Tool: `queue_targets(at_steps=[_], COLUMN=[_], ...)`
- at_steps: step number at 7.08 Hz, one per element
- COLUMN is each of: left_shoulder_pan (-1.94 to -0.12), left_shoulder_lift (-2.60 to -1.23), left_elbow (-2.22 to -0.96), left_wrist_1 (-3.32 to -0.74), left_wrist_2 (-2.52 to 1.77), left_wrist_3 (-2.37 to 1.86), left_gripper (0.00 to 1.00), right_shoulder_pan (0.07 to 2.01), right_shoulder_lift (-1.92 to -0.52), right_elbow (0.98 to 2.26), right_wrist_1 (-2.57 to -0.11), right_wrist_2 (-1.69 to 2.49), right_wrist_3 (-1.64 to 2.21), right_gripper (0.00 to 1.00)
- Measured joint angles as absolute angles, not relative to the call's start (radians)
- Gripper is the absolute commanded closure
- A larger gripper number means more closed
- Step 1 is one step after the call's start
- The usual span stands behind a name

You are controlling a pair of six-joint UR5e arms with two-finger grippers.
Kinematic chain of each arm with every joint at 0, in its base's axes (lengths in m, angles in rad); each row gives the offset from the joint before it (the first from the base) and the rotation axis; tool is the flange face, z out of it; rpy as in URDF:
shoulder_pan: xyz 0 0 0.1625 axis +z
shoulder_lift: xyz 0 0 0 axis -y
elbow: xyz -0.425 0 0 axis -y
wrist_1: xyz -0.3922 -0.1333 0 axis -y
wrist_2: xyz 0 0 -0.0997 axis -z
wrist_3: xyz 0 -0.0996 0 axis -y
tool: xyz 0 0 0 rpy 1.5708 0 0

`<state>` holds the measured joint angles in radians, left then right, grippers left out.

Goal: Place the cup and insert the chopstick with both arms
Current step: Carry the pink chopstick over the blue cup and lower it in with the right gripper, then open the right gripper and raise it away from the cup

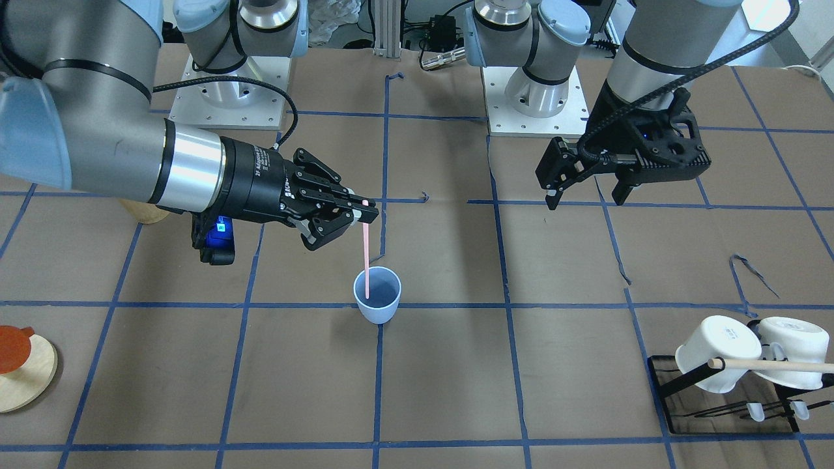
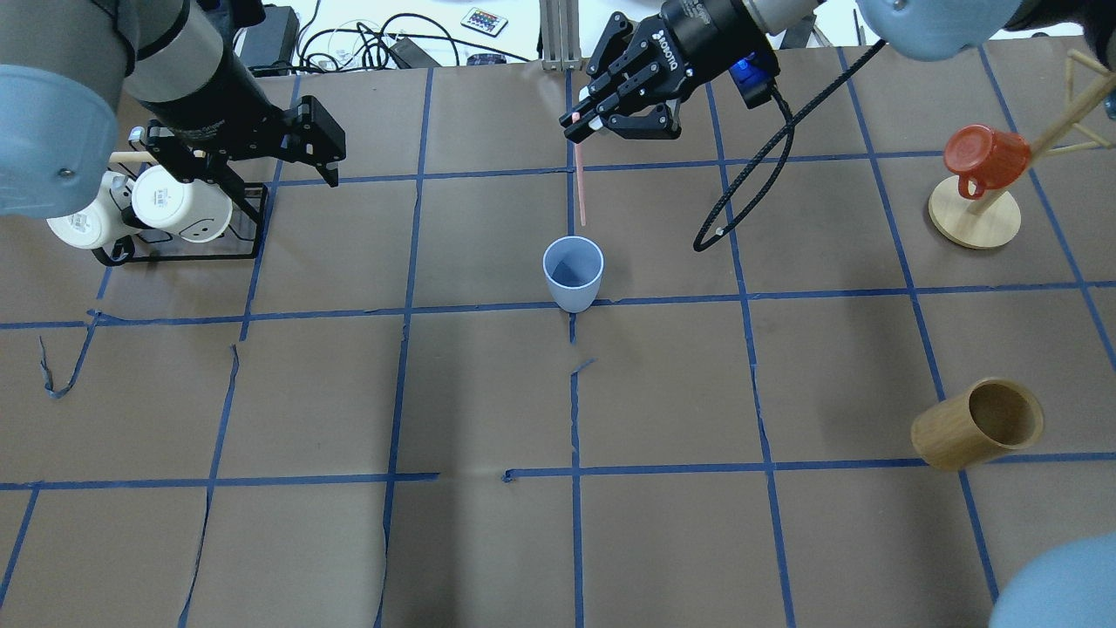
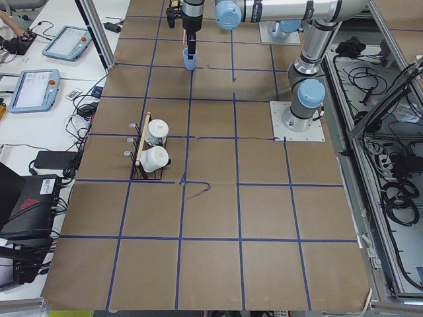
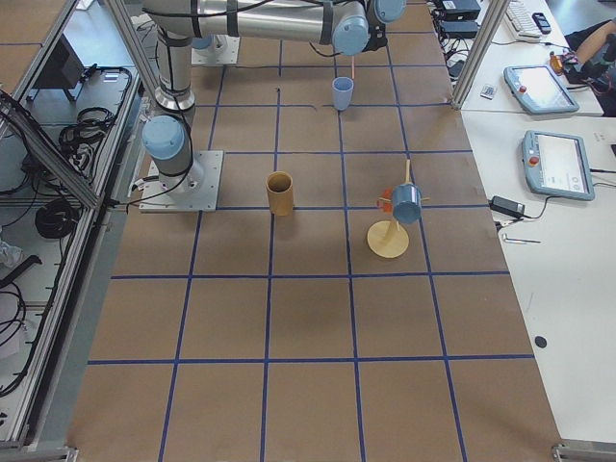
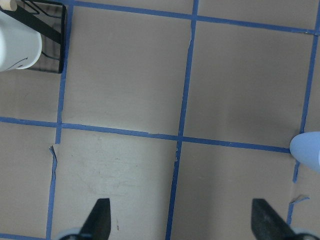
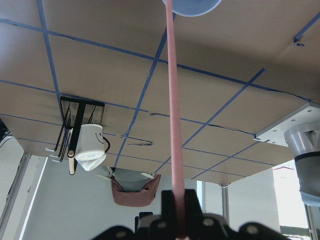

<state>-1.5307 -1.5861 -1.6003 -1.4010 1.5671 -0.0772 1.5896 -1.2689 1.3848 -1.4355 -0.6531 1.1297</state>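
The light-blue cup [image 1: 377, 294] stands upright near the table's middle; it also shows in the overhead view [image 2: 573, 275]. My right gripper [image 1: 360, 212] is shut on the top of the pale-pink chopstick [image 1: 367, 254], which hangs upright over the cup. The stick's lower end is at the cup's mouth; I cannot tell whether it is inside. In the right wrist view the chopstick [image 6: 172, 100] runs from the gripper [image 6: 175, 210] toward the cup [image 6: 192, 5]. My left gripper [image 1: 586, 194] is open and empty, off to the cup's side above the table [image 5: 182, 220].
A black rack [image 2: 248, 218] with two white mugs [image 2: 174, 205] and a tan wooden rod [image 1: 775, 365] stands beneath the left arm. A red mug [image 2: 985, 157] hangs on a wooden stand [image 2: 975, 218]. A tan bamboo cylinder [image 2: 976, 427] stands at the near right.
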Motion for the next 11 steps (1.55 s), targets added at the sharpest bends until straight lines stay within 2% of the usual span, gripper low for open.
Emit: queue_targets(at_steps=[2,3,4,5,9,11], left_shoulder_pan=[-1.531,-1.531,-1.531,-1.531,-1.531,-1.531], left_shoulder_lift=[-1.579,-1.574,-1.569,-1.567,-1.566,-1.566], left_elbow=[-1.605,-1.607,-1.608,-1.609,-1.611,-1.61], left_wrist_1=[-1.404,-1.41,-1.413,-1.415,-1.417,-1.417], left_wrist_2=[1.564,1.568,1.571,1.572,1.571,1.569], left_wrist_3=[-0.076,-0.076,-0.075,-0.075,-0.075,-0.075], left_gripper=[0.0,0.0,0.0,0.0,0.0,0.0], right_shoulder_pan=[1.592,1.593,1.594,1.595,1.595,1.594], right_shoulder_lift=[-1.266,-1.268,-1.268,-1.267,-1.276,-1.299], right_elbow=[1.436,1.446,1.451,1.453,1.439,1.383], right_wrist_1=[-1.486,-1.493,-1.496,-1.497,-1.507,-1.539], right_wrist_2=[-0.653,-0.652,-0.65,-0.65,-0.659,-0.794], right_wrist_3=[1.135,1.141,1.152,1.16,1.175,1.16], right_gripper=[0.99,0.89,0.31,0.0,0.0,0.0])
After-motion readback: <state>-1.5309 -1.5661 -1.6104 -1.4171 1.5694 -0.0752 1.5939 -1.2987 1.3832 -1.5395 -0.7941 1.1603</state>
